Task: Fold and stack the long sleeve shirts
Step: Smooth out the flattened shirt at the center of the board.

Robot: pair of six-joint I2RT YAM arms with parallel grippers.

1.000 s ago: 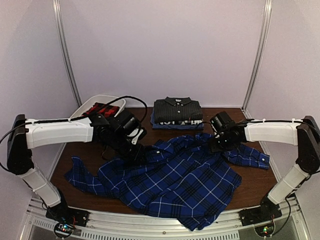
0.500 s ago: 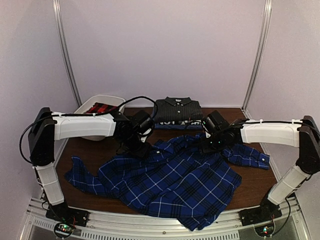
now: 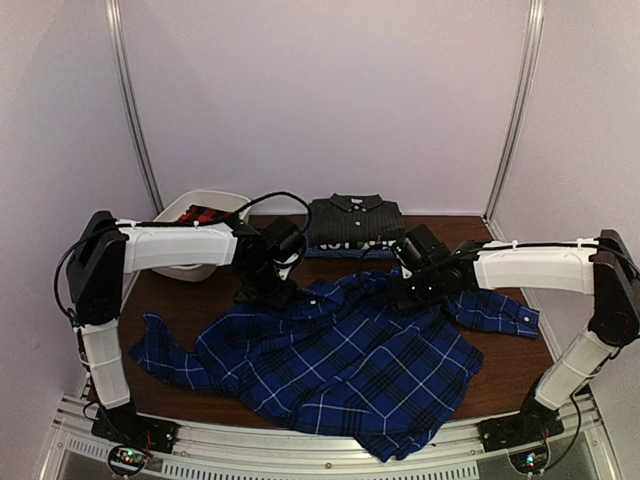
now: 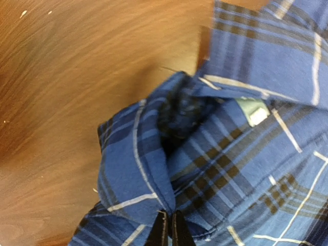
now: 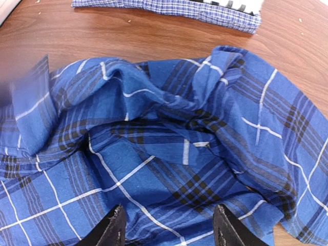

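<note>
The large blue-and-black plaid shirt [image 3: 340,360] lies spread and rumpled across the middle of the table, collar toward the back. My left gripper [image 3: 266,290] is at the collar's left end. In the left wrist view it [image 4: 169,229] is shut, pinching a fold of the plaid cloth [image 4: 230,143]. My right gripper [image 3: 405,290] hovers over the right shoulder area. In the right wrist view it [image 5: 171,228] is open, with nothing between its fingers above the plaid shirt [image 5: 169,143]. A dark charcoal shirt [image 3: 355,218] lies folded at the back centre. A red-and-black plaid shirt [image 3: 205,214] sits in the tub.
The white tub [image 3: 222,197] stands at the back left corner. A folded light-checked cloth [image 5: 169,7] lies under the charcoal shirt. The plaid shirt's hem hangs over the table's near edge [image 3: 400,445]. Bare brown wood [image 4: 77,77] shows left of the collar.
My left arm moved down and toward the back to the collar, and its gripper closed on the cloth. The right gripper shifted a little leftward over the shirt.
</note>
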